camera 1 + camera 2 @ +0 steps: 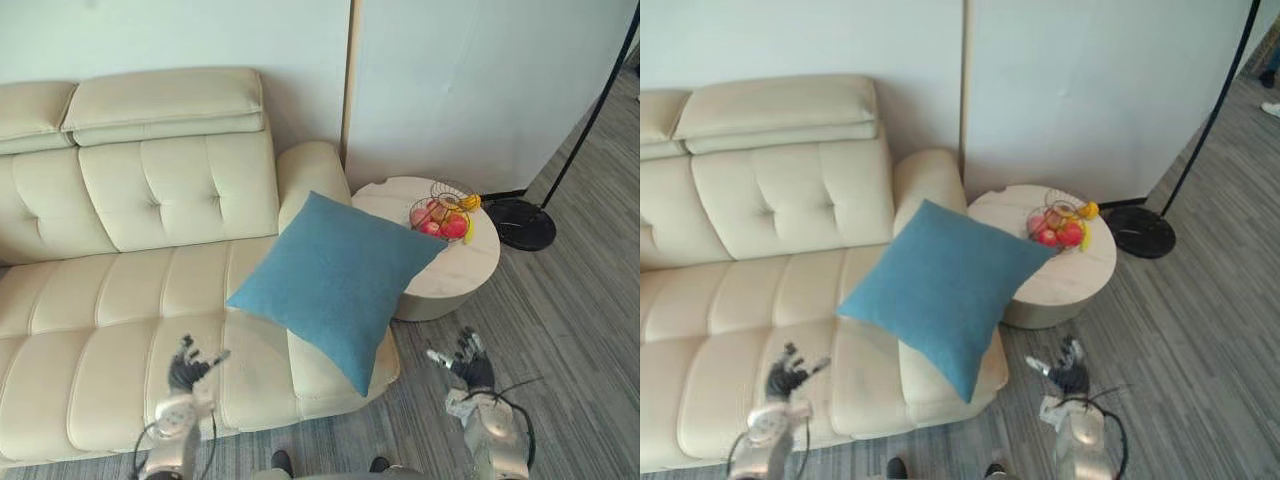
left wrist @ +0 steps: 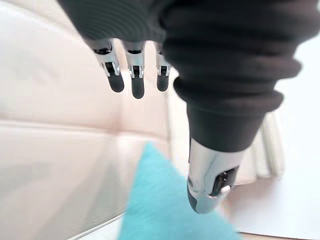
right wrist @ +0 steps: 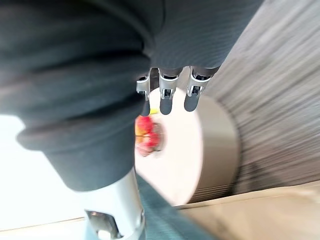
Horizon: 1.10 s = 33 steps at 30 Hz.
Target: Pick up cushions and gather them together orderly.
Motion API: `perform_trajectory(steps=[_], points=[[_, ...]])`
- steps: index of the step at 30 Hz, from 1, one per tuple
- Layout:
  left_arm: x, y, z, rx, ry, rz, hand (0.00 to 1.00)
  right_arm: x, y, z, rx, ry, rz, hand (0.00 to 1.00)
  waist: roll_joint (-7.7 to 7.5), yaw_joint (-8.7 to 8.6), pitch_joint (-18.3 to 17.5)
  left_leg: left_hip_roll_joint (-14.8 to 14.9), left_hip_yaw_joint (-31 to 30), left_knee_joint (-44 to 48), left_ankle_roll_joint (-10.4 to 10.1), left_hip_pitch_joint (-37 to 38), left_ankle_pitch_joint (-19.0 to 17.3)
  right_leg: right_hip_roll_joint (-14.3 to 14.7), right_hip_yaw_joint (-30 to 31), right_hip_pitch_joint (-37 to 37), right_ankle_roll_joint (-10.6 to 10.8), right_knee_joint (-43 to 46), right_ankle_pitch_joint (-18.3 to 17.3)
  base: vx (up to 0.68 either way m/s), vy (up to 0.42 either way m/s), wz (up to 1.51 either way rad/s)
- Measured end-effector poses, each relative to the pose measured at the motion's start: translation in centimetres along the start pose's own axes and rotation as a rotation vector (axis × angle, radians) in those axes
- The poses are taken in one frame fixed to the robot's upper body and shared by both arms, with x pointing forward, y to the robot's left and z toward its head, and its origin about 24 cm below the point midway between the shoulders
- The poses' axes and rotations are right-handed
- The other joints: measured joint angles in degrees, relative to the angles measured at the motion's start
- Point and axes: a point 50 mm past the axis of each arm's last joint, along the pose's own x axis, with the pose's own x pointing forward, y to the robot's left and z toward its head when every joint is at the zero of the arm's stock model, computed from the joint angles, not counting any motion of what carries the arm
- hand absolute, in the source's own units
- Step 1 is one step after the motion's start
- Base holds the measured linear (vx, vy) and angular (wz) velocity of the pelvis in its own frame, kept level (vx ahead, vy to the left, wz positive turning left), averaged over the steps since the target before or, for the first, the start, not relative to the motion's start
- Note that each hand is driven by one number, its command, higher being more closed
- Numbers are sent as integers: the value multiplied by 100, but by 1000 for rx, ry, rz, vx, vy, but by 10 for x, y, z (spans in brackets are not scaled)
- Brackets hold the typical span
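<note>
Both hands hang empty, fingers loosely spread: the left hand (image 1: 188, 371) over the sofa (image 1: 100, 300) seat's front, the right hand (image 1: 469, 366) above the floor beside the round table (image 1: 470, 270). Beyond them the blue cushion (image 1: 335, 280) leans across the sofa arm, one corner near the fruit basket (image 1: 441, 215). Grip opposite edges and lift towards the open seat.

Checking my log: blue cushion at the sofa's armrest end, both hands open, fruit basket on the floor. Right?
No: the fruit basket sits on the round side table, not the floor, as the left eye view shows. The blue cushion is at the sofa's armrest end, and the left hand and right hand are open.
</note>
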Motion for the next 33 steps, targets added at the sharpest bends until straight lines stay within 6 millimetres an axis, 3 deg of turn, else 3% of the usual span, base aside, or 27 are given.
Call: perform_trajectory(steps=[8, 13, 22, 26, 29, 33], points=[[28, -16, 61, -26, -197, 11, 0, 18, 46, 30, 13, -99, 163, 0, -7, 28, 0, 2, 95, -1, 0, -31, 0, 31, 168, -8, -11, -206, 163, 6, 3, -8], [46, -39, 105, -17, -308, -39, 0, 33, 68, 36, 45, -80, 214, 0, -41, 65, 58, 4, 87, 66, 63, -359, 57, 5, 234, -288, -34, -240, 314, -74, 8, 2], [69, -63, 194, -72, -486, -11, 0, 56, 102, 85, 97, -201, 227, 0, -139, 233, 1210, 95, 107, 878, 120, -1547, 99, -140, 515, -1602, -98, 719, 324, -157, 14, -6], [74, -61, 219, -70, -527, 5, 0, 59, 106, 97, 124, -226, 192, 0, -149, 236, 1394, 134, 98, 1193, 126, -2023, 102, -200, 567, -2158, -155, 1178, 242, -124, -7, -2], [74, -60, 249, -71, -594, 13, 0, 65, 106, 115, 157, -272, 148, 0, -153, 238, 1641, 177, 98, 1404, 127, -2302, 102, -233, 616, -2456, -165, 1429, 221, -105, -5, -2], [70, -63, 283, -91, -672, 21, 0, 66, 110, 124, 170, -297, 143, 0, -151, 237, 1711, 222, 97, 1531, 148, -2684, 139, -236, 629, -2859, -185, 1605, 235, -101, -10, 1]])
